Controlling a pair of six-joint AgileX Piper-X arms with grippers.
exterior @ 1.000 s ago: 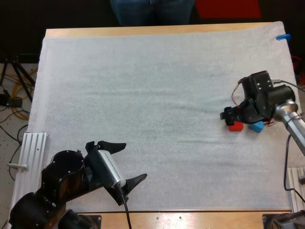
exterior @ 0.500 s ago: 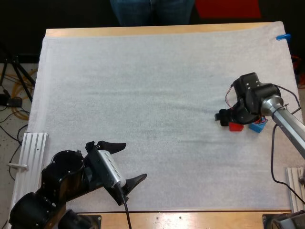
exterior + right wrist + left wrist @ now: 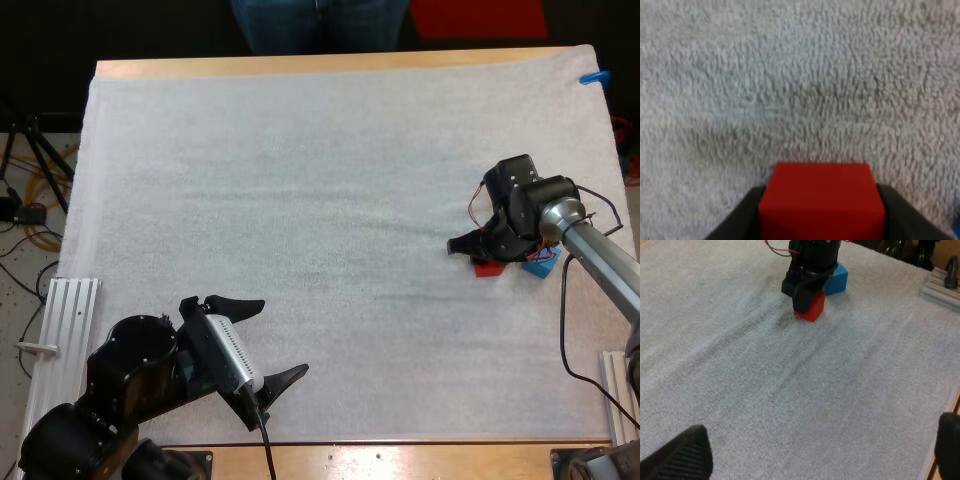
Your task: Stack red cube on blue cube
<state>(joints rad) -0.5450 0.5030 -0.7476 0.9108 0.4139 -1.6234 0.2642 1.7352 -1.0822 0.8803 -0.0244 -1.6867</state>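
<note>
Right gripper (image 3: 480, 253) has crept toward frame-left in the high view over the last second and swung its nose round. The small red plastic cube (image 3: 487, 269) shifted with it by a hair. The small blue plastic cube (image 3: 541, 265) hasn't budged. Both sit right of centre in the high view on the white fleecy mat (image 3: 300, 180) over the wooden desk (image 3: 300, 66), with red just frame-left of blue.

Right jaws are clamped on the red cube: the right wrist view shows a dark finger hard against each side face. My read is grasp made, lift not really begun. In the left wrist view the red cube's underside looks to be on the mat or barely off it. It needs to rise clear of blue's top, then go across.

Left gripper (image 3: 260, 342) is parked lower left in the high view, same spot as before, jaws wide apart with nothing between them.

Hard to read:
- From above, the right gripper's body covers most of red and a corner of blue, so I can't tell if the cubes touch. The left wrist view suggests they're close, but the gripper blocks the gap.
- I can't confirm how deep the jaws sit on red, because the cube's near part runs out of the right wrist view.
- A person's legs (image 3: 320, 25) are at top centre of the high view, cut off by the frame edge.
</note>
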